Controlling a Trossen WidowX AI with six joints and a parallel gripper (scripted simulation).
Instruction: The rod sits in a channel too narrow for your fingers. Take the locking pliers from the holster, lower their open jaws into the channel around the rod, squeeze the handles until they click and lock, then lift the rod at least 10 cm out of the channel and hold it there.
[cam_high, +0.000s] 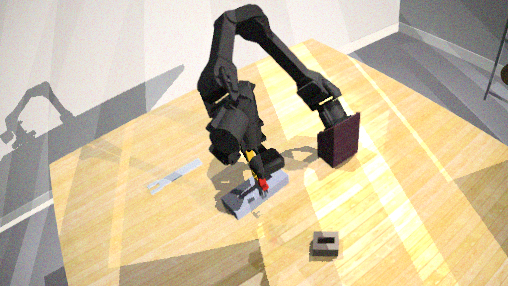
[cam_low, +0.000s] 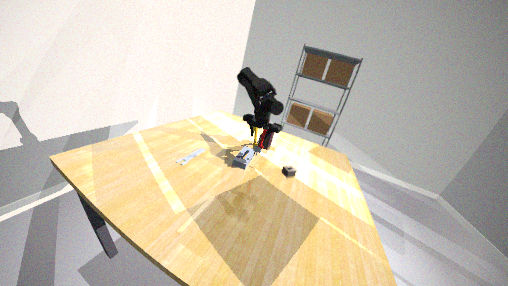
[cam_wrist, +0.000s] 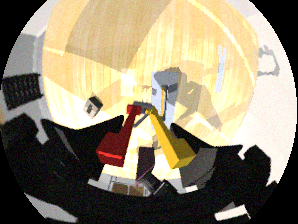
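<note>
The hand is clenched on the locking pliers, their handles spread. Just ahead is the channel block; the rod lies in its slot, a thin orange-yellow bar. Farther out stands the holster. Centre the jaws over the slot, line them up with it, lower straight, and squeeze only once they straddle the rod. The wrist view shows both handles and the jaws beside the slot; from the top, the arm partly covers the yellow handle.
</note>
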